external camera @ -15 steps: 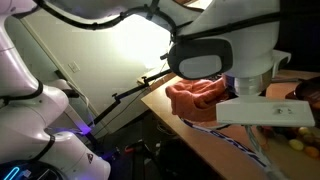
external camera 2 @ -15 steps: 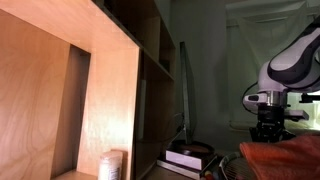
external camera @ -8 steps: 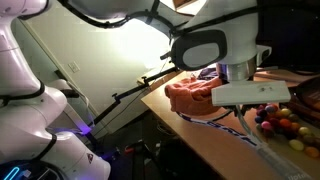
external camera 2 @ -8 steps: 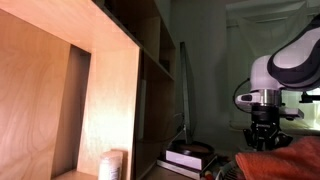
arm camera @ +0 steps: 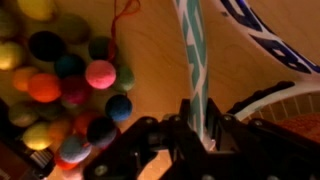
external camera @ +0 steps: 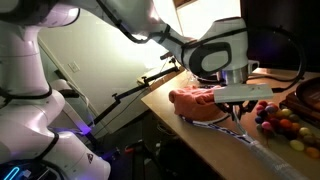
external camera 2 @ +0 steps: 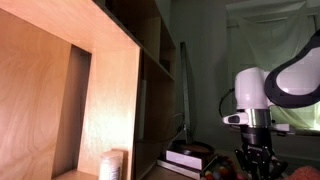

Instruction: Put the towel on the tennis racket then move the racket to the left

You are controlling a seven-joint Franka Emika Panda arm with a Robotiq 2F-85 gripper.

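Note:
The salmon-orange towel (external camera: 195, 99) lies bunched on the head of the tennis racket (external camera: 212, 121), near the wooden table's edge. The racket's handle runs out toward the lower right. My gripper (external camera: 238, 112) stands over the racket's throat, just right of the towel. In the wrist view one pale striped side of the racket's frame runs straight between my fingers, and my gripper (arm camera: 198, 125) is shut on it. Part of the racket's strung head (arm camera: 295, 108) shows at the right. The towel is at the lower right edge of the wrist view. In an exterior view my gripper (external camera 2: 257, 165) hangs low and dark.
Several coloured balls (arm camera: 70, 80) lie close beside the handle, also visible as balls (external camera: 282, 121). A dark brown dish (external camera: 306, 96) sits behind them. A thin black rod (external camera: 150, 82) slants off the table's far edge (external camera: 160, 100). A wooden shelf unit (external camera 2: 90, 90) fills an exterior view.
The arm has drawn back from the near camera and come lower over the racket's throat; in the shelf-side view it has shifted left. The jaws stayed shut.

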